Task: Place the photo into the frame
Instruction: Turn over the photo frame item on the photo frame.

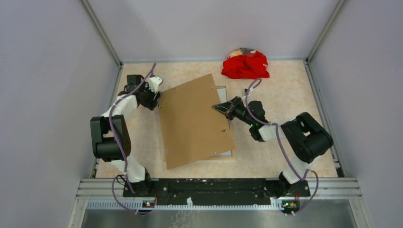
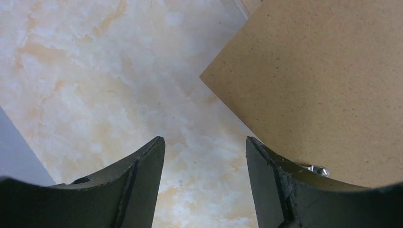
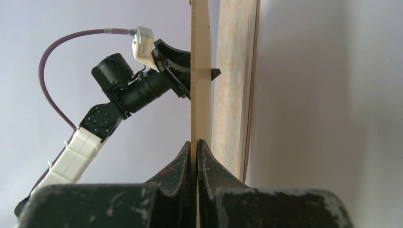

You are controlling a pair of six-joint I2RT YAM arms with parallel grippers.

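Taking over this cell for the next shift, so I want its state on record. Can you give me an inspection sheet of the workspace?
Surface: beige marble-pattern table, no spills seen.
Job's things: frame on the table, mostly covered by the brown backing board; photo not seen.
Clutter: red cloth bunched at the far edge.
Grippers: left gripper open at the board's far-left corner; right gripper shut on the board's right edge.
Cables: purple cable looped along each arm, no snag seen.
Surroundings: plain grey walls; metal rail at the near edge.
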